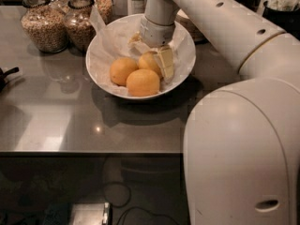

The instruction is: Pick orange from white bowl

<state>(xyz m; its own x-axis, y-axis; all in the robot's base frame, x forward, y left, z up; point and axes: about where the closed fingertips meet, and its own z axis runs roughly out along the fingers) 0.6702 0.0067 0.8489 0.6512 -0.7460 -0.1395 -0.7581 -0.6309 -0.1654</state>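
The white bowl [101, 43], lined with crinkled white paper, stands on the grey counter and holds three oranges. One orange [123, 70] lies at the left, one [142, 82] at the front, and one [148, 63] at the back right. My gripper [151, 55] reaches down into the bowl from above, over the back right orange. It is open, with one cream finger [166, 64] against that orange's right side and the other at its upper left. The orange still rests in the bowl among the others.
Two glass jars of grain [43, 25] [79, 25] stand just left of the bowl at the counter's back. My arm's large white body [239, 149] fills the right foreground. A dark object [5, 76] sits at the left edge. The counter's front edge [93, 151] runs below the bowl.
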